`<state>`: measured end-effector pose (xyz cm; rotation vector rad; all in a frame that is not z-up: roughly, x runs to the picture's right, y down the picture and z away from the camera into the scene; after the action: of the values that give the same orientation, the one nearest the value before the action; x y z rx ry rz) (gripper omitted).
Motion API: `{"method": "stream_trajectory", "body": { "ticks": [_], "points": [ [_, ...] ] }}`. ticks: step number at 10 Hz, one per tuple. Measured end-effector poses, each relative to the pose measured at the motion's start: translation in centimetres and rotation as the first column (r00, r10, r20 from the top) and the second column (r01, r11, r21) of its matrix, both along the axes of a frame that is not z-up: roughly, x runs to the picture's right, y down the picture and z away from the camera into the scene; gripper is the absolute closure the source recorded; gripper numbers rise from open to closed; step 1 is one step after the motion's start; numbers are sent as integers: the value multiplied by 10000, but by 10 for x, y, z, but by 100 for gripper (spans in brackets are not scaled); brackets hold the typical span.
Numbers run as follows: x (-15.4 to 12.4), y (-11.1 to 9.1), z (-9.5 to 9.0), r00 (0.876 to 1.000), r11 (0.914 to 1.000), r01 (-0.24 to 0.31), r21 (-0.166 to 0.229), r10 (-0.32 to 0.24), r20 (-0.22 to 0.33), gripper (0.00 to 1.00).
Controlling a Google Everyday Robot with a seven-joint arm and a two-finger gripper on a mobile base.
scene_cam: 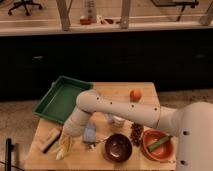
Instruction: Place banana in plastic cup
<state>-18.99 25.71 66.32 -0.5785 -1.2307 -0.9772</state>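
Observation:
The banana [64, 146], pale yellow and slim, hangs from my gripper over the table's front left corner. My gripper [70, 133] is at the end of the white arm [115, 107], which reaches in from the right. It sits directly over the banana's upper end, holding it. A small pale round cup [118, 121] stands just below the arm at the table's middle. I cannot tell whether it is the plastic cup or the white one. No other cup shows.
A green tray [56, 102] lies at the back left. An orange fruit [135, 94] sits at the back. A blue object [90, 133], a dark bowl [118, 147], a brown cluster [136, 133] and an orange bowl [150, 148] holding a green vegetable [161, 143] line the front. A brush-like item [49, 140] lies left.

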Motion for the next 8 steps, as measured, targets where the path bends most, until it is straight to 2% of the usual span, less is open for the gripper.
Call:
{"method": "stream_trajectory", "body": {
  "ticks": [7, 8],
  "points": [
    [-18, -5, 9, 9985, 9985, 542, -14, -543, -73, 100],
    [-19, -6, 10, 9982, 9983, 582, -11, -582, -106, 98]
  ]
}}
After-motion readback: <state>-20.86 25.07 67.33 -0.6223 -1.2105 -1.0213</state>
